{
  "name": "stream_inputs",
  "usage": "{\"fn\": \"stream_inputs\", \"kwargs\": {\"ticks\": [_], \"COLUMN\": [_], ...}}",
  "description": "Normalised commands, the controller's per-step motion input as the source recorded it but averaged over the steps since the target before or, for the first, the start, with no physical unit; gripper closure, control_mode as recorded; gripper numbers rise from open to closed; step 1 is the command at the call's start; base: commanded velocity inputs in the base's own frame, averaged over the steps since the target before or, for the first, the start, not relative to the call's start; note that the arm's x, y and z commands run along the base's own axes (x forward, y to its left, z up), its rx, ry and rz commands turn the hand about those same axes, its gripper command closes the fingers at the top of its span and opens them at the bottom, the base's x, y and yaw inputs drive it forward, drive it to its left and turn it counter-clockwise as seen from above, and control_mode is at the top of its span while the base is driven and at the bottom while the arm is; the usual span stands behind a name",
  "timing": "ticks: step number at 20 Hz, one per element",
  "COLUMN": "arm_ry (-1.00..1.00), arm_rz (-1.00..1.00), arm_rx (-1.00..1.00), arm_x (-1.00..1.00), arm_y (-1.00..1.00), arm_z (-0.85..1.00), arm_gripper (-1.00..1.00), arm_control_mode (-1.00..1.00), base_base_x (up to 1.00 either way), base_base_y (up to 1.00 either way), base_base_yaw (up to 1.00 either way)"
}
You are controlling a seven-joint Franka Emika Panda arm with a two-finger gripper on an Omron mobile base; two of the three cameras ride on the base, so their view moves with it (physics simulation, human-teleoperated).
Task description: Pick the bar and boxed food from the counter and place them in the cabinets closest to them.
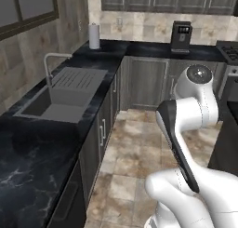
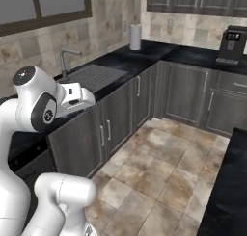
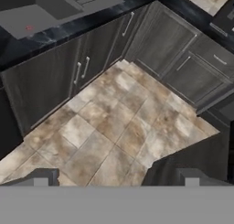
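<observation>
Hand view has the gripper [image 3: 116, 177] wide open and empty over bare floor, no bar or boxed food spotted on the counter [image 1: 28, 162], so I'd guess it needs to find them first.

Your arm [image 1: 186, 115] stands folded upright over the base, its hand [image 2: 77, 96] pointing forward and down, and the gripper [image 3: 116, 177] jaws spread wide with nothing between them.

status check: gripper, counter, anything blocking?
Gripper open, empty, over floor tiles. Counter near sink carries no bar or carton. Nothing blocking.
</observation>
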Motion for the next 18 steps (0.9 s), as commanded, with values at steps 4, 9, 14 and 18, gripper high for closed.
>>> {"fn": "stream_inputs", "kwargs": {"ticks": [4, 9, 14, 18], "arm_ry": [0.00, 0.00, 0.00, 0.00], "arm_rz": [0.00, 0.00, 0.00, 0.00], "arm_rx": [0.00, 0.00, 0.00, 0.00], "arm_x": [0.00, 0.00, 0.00, 0.00], "arm_y": [0.00, 0.00, 0.00, 0.00], "arm_z": [0.00, 0.00, 0.00, 0.00], "arm_gripper": [-1.00, -1.00, -1.00, -1.00], "arm_control_mode": [1.00, 1.00, 1.00, 1.00], "base_base_x": [-0.03, -0.04, -0.03, -0.04], "base_base_y": [-0.06, -0.05, -0.04, 0.00], "base_base_yaw": [-0.32, -0.32, -0.31, -0.29]}}
